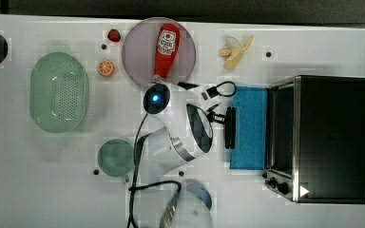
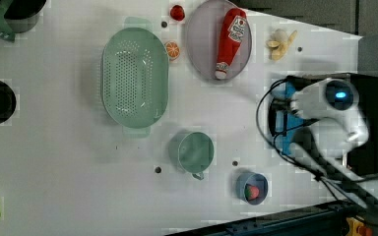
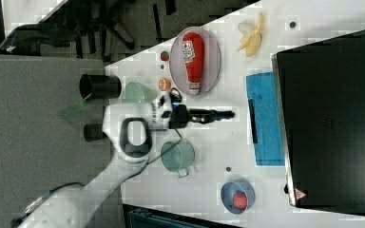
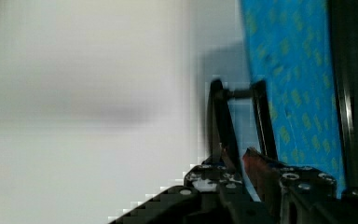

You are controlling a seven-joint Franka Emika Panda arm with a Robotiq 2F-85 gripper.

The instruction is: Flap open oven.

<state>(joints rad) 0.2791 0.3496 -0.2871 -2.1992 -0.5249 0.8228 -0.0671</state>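
A white desk (image 1: 266, 209) is carrying the oven (image 1: 330, 137), a green colander (image 1: 59, 92), a plate (image 1: 138, 57), a peeled banana (image 1: 236, 50), a green cup (image 1: 115, 157), a strawberry (image 1: 114, 35) and an orange half (image 1: 106, 68).

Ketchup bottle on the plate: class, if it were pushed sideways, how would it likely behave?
The ketchup bottle lies on its side, so it would probably roll rather than tip. The plate has a raised-looking rim that might stop it. It looks plastic, so likely light and not fragile.
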